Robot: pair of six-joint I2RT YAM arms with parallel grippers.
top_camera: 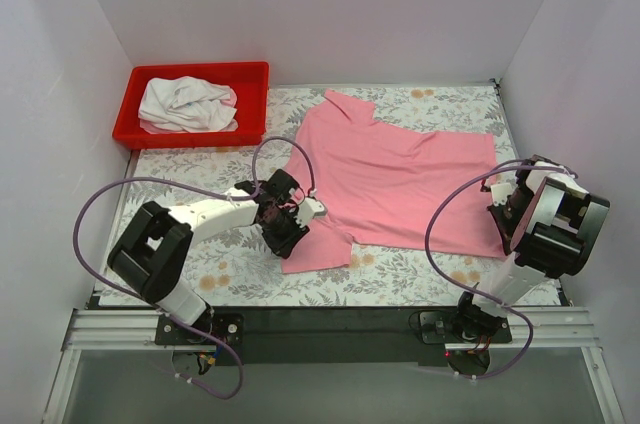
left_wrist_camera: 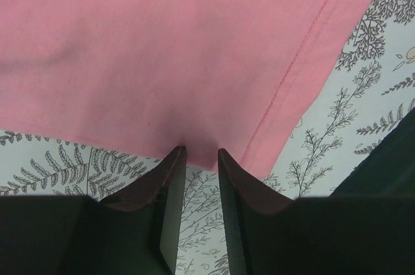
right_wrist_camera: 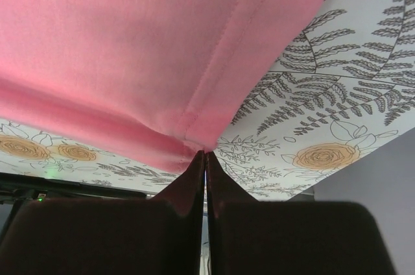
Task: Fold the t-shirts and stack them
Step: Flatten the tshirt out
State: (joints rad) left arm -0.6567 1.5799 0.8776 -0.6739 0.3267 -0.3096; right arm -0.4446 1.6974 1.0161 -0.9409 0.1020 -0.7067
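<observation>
The pink t-shirt [top_camera: 400, 179] lies spread on the floral table, wrinkled along its left side. My left gripper [top_camera: 292, 226] is at its near-left edge. In the left wrist view the fingers stand apart, and the pink cloth's edge [left_wrist_camera: 162, 48] dips between the tips of the left gripper [left_wrist_camera: 201, 153]. My right gripper [top_camera: 500, 216] is at the shirt's near-right corner. In the right wrist view the right gripper [right_wrist_camera: 205, 155] is shut on that corner of the pink shirt [right_wrist_camera: 130, 48], which is raised into a fold. The white t-shirt [top_camera: 188, 104] lies crumpled in the bin.
A red plastic bin [top_camera: 255, 94] stands at the back left of the table. White walls close in the left, back and right sides. The table's floral cover [top_camera: 230, 279] shows in front of the shirt and to its left.
</observation>
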